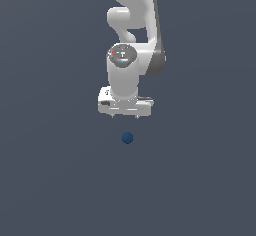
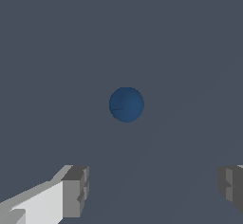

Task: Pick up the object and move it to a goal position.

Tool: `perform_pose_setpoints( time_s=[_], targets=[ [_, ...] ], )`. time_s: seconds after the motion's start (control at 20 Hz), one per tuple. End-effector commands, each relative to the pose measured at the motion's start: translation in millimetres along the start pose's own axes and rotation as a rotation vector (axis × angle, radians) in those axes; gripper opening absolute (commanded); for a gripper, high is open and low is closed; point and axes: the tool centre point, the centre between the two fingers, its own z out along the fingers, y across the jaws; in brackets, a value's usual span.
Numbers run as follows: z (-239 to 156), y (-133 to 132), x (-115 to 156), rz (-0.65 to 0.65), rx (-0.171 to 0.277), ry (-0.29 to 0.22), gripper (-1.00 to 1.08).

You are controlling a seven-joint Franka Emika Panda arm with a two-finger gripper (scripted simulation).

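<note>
The gripper [image 1: 125,116] hangs with its fingers [image 2: 75,190] spread wide and nothing between them. The ball [image 1: 127,138] lies apart from it, on the bare floor a short way beyond the fingertips, centred between them. A ball has no long axis, so jaw orientation is uncritical.

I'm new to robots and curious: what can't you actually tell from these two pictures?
- Exterior view: the arm is cut off by the top edge, so its base is unseen.
- Wrist view: the gripper is cropped by the bottom and side edges.
- Neither view shows a goal mark.
- The height above the blue ball can't be judged against the plain grey floor.
</note>
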Motion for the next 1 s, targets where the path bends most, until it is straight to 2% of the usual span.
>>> perform_pose_setpoints(
  time_s=[0.0, 0.5, 0.95],
  targets=[
    [-1.2, 1.3, 0.5, 0.004, -0.003, 0.0, 1.0],
    [9.4, -0.5, 6.7, -0.063, -0.005, 0.008, 1.0],
    [38.3, -5.1, 22.9, -0.246, -0.01, 0.031, 1.0]
  ],
)
